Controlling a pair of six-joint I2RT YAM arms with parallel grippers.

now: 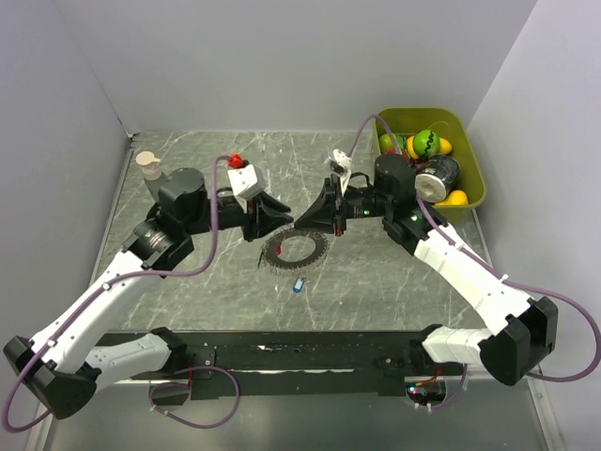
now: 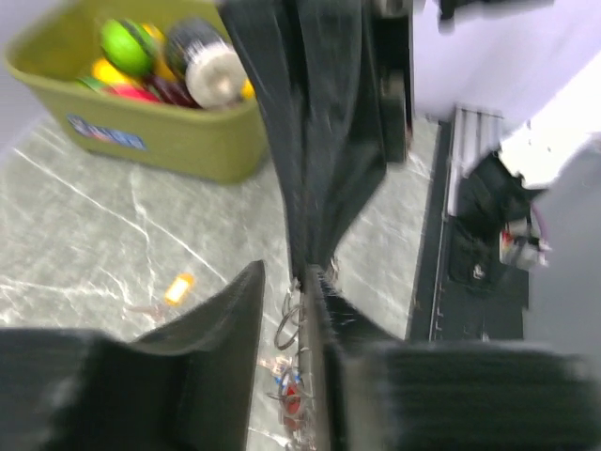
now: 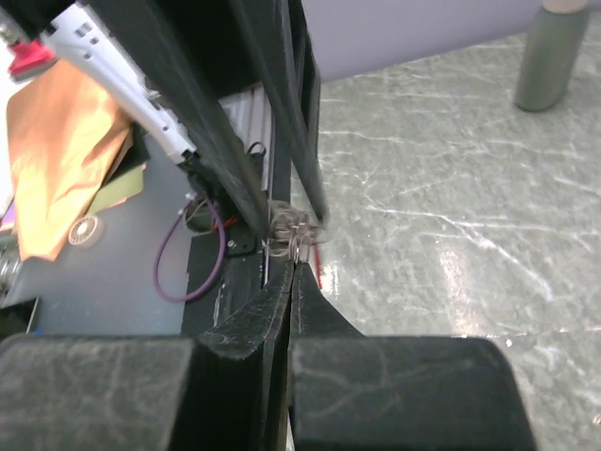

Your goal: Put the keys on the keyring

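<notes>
Pale lilac walls (image 1: 282, 56) closed the scene in on three sides, plain and bare. Below them lay the table (image 1: 188, 291), a grey stone-patterned surface streaked with thin white veins, with a dark rail (image 1: 300, 362) running along its near edge where the arm bases sat.

At about 2 o'clock on the table stood an olive-green bin (image 1: 420, 113), tucked into the far corner. It held a can (image 1: 438, 176) lying on its side and a round green toy fruit (image 1: 426, 143) among other bright pieces. At 10 o'clock, near the opposite wall, a small grey bottle (image 1: 150, 171) with a tan cap stood upright.

The two arms reached inward and met nose to nose over the middle. The left gripper (image 1: 285, 219) had its fingers (image 2: 225, 324) parted, with table showing in the gap between them. The right gripper (image 1: 302, 222) was clenched tight, its fingers (image 3: 254, 324) pressed flat together and nipping the rim of the keyring (image 1: 315, 254).

That keyring hung above the centre of the table, just below the meeting tips – a toothed dark circle with a small red tag (image 1: 279, 251) at its 9 o'clock. A blue key (image 1: 299, 284) lay loose on the stone at 6 o'clock of the ring, just apart from it. In the left wrist view a yellow key (image 2: 178, 287) rested on the surface at 9 o'clock of the fingers.
</notes>
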